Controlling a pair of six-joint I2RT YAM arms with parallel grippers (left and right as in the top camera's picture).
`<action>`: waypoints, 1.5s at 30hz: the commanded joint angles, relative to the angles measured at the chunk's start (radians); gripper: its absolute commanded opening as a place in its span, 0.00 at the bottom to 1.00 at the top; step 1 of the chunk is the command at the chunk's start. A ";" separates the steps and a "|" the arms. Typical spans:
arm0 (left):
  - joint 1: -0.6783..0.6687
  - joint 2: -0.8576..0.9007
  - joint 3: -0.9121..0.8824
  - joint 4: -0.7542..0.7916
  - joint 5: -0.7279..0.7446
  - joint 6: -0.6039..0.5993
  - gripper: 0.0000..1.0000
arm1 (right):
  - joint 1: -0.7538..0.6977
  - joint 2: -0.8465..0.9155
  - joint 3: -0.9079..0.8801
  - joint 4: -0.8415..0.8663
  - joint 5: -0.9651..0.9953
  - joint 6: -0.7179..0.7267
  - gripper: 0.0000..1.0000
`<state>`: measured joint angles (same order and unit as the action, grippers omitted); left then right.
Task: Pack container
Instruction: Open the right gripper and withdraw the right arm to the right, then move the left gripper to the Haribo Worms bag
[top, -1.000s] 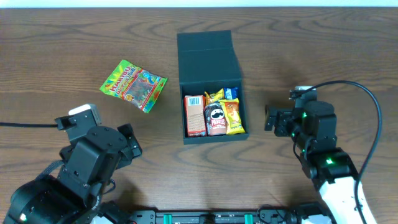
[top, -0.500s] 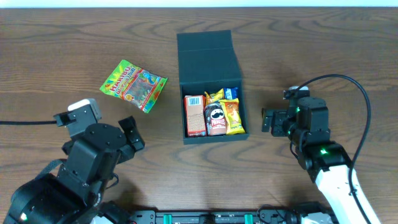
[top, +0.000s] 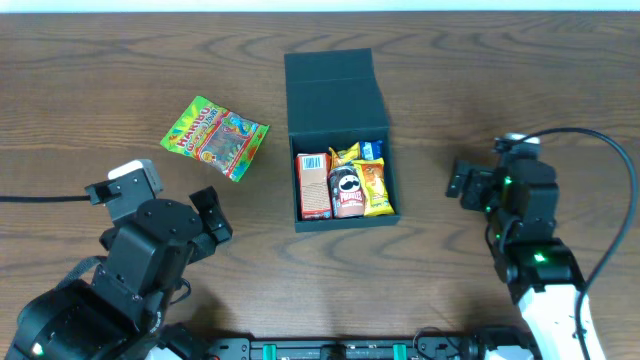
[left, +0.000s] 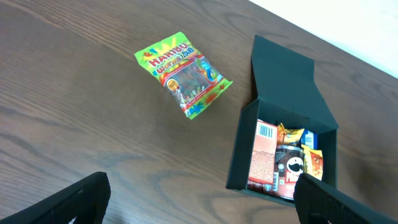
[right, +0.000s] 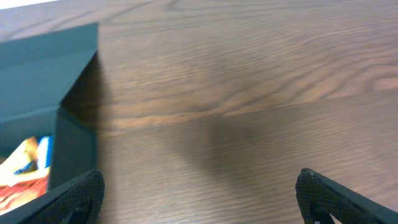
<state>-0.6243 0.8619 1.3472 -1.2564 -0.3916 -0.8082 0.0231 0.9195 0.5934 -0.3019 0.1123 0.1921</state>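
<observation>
The dark container (top: 335, 100) stands open at the table's middle, lid laid back. It also shows in the left wrist view (left: 239, 155) and the right wrist view (right: 37, 74). Several snack packets (top: 345, 185) fill its front part, among them a Pringles can (left: 292, 168). A green Haribo gummy bag (top: 215, 137) lies on the table left of the container, and it shows in the left wrist view (left: 183, 74) too. My left gripper (left: 199, 199) is open and empty, high at the front left. My right gripper (right: 199, 193) is open and empty, to the right of the container.
A black cable (top: 600, 200) loops from the right arm over the table's right side. Another cable (top: 40, 199) runs off the left edge. The wooden table (top: 500, 80) stretches around the container.
The right arm has swung to the right, away from the container. The left arm shifted slightly forward a second ago and has held still since.
</observation>
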 joint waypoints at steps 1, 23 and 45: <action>0.003 0.000 0.018 -0.004 -0.002 -0.001 0.95 | -0.051 -0.010 -0.018 -0.003 0.011 -0.018 0.99; 0.128 0.526 0.133 -0.092 -0.037 -0.532 0.96 | -0.089 0.018 -0.018 -0.009 0.014 -0.018 0.99; 0.511 0.840 0.162 0.152 0.494 -0.159 0.96 | -0.089 0.018 -0.018 -0.009 0.014 -0.018 0.99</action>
<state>-0.1123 1.6814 1.4971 -1.1149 0.0875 -1.0786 -0.0578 0.9367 0.5858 -0.3122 0.1143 0.1890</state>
